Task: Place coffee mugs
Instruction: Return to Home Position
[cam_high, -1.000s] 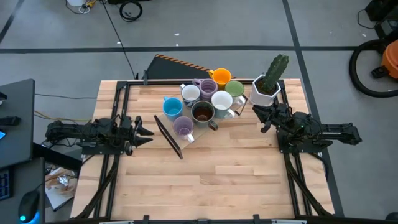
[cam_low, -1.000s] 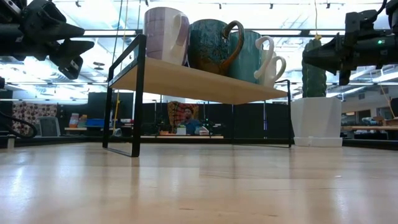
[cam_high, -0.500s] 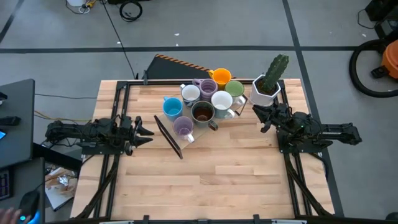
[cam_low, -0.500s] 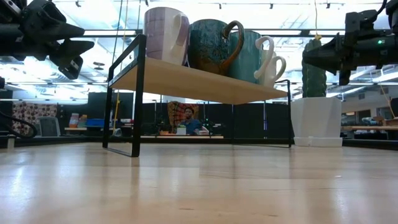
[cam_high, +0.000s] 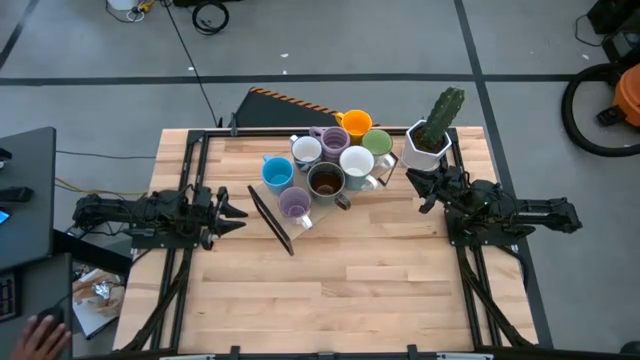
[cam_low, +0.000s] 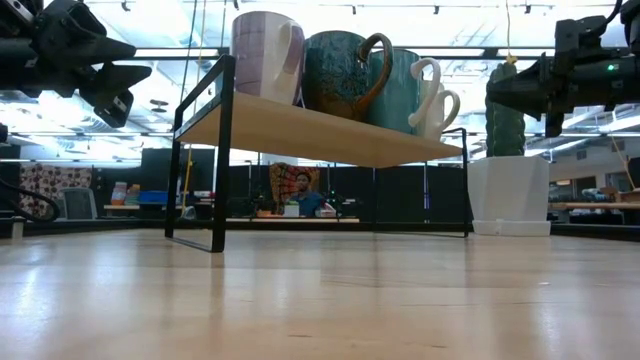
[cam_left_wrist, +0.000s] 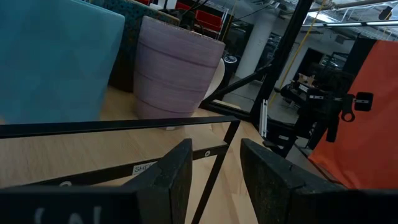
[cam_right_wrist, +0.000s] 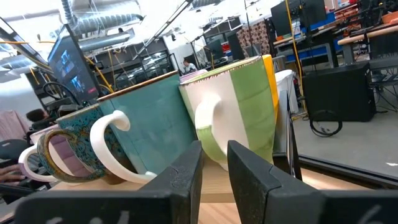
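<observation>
Coffee mugs (cam_high: 357, 162), eight together, crowd the raised wooden shelf (cam_low: 320, 135) at the table's (cam_high: 350, 290) far middle, mouths up. Just beside the shelf's right end, a white angular pot (cam_high: 425, 146) holds a green cactus (cam_high: 447, 105). Left gripper (cam_high: 240, 213) hovers off the shelf's left end, right gripper (cam_high: 425, 190) close by the pot; both have jaws slightly spread, gripping nothing.

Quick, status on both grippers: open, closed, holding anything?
Left gripper: open, holding nothing.
Right gripper: open, narrow gap between the fingers, holding nothing.
</observation>
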